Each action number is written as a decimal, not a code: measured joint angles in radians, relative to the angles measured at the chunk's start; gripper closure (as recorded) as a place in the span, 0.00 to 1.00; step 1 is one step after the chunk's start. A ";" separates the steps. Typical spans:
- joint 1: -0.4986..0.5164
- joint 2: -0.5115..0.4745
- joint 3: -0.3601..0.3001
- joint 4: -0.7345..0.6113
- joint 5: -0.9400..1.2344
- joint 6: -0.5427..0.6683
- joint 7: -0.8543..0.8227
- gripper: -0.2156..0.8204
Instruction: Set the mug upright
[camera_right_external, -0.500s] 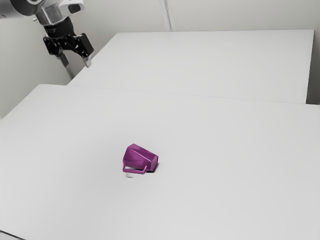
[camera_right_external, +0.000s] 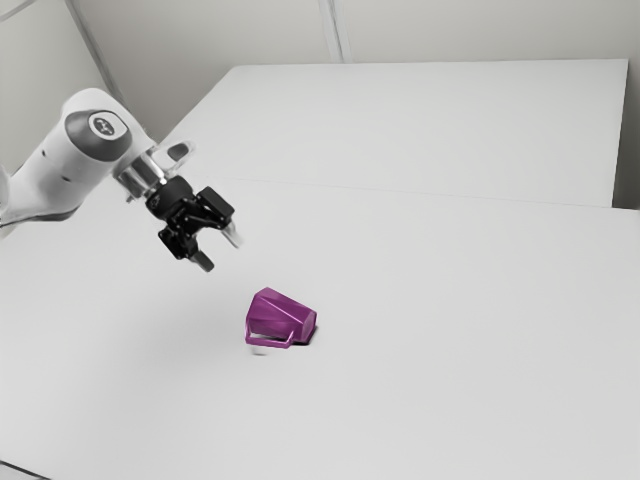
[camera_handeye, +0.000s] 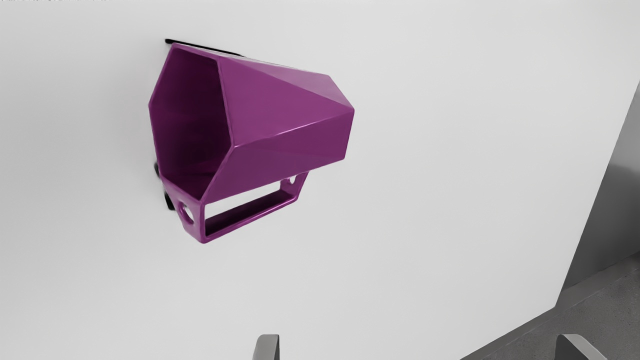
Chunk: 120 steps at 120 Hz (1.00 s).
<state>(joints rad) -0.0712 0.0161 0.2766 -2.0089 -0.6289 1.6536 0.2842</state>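
Observation:
My gripper (camera_right_external: 218, 253) hangs over the table, up and to the exterior view's left of the mug, its fingers apart with nothing between them. The purple faceted mug (camera_right_external: 285, 314) lies on its side, its base toward the exterior view's right and its handle low on the near side. In the wrist view the mug (camera_handeye: 285, 110) shows its dark open mouth and its rectangular handle, apart from the gripper (camera_handeye: 417, 345), whose two fingertips stand wide apart.
The white table (camera_right_external: 430, 350) spreads around the mug. Its edge and corner show in the wrist view, with grey floor (camera_handeye: 600, 295) beyond. A dark cable (camera_right_external: 25, 470) is at the exterior view's lower left.
The arm has come down and toward the exterior view's right, bringing my gripper much closer to the mug. The mug has stayed where it was.

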 joint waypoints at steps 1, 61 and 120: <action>0.002 0.001 0.001 -0.007 -0.010 0.005 0.007 0.21; 0.128 0.270 0.070 -0.110 -0.510 0.020 0.480 0.21; 0.126 0.304 0.009 -0.142 -0.638 -0.022 0.789 0.21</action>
<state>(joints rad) 0.0552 0.3198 0.2851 -2.1513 -1.2671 1.6320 1.0728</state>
